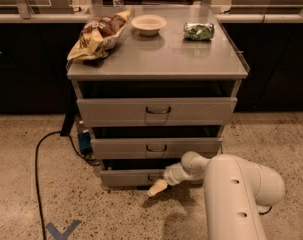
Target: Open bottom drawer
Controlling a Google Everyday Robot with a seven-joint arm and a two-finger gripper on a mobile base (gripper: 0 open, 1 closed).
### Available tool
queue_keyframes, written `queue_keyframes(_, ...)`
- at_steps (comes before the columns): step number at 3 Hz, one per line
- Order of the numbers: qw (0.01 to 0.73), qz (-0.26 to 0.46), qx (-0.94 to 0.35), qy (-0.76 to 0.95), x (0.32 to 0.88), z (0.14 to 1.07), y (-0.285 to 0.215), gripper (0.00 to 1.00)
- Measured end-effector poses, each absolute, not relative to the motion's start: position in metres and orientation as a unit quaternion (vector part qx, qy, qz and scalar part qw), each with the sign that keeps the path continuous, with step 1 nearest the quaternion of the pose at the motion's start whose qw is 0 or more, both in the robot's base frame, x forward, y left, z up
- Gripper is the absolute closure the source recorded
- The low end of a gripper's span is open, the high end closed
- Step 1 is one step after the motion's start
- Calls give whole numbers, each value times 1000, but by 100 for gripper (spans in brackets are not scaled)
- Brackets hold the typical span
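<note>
Bottom drawer (126, 178), just behind your fingers (154, 189)
Its slim grey front stood directly behind and above the tips, a dark gap over it: stiff metal on slides, likely light, wanting a straight pull. The small loop handle (154, 177), just above them, was not in your hold. The fingers were wide open, gripping nothing.

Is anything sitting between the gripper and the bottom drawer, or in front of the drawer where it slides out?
Nothing visible does. The gripper is right at the front of the bottom drawer. The black cable lies on the floor off to the left.
</note>
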State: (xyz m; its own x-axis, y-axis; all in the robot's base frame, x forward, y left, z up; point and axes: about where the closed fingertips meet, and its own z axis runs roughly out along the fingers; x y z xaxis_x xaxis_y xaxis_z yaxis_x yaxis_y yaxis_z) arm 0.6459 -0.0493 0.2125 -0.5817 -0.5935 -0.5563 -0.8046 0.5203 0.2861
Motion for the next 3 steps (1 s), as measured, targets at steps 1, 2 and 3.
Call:
queue_keyframes(1, 199, 265, -412, 849, 646, 213, -49, 0)
queue_keyframes(2, 227, 250, -424, 840, 652, 235, -44, 0)
queue_keyframes(3, 260, 229, -442, 827, 660, 263, -35, 0)
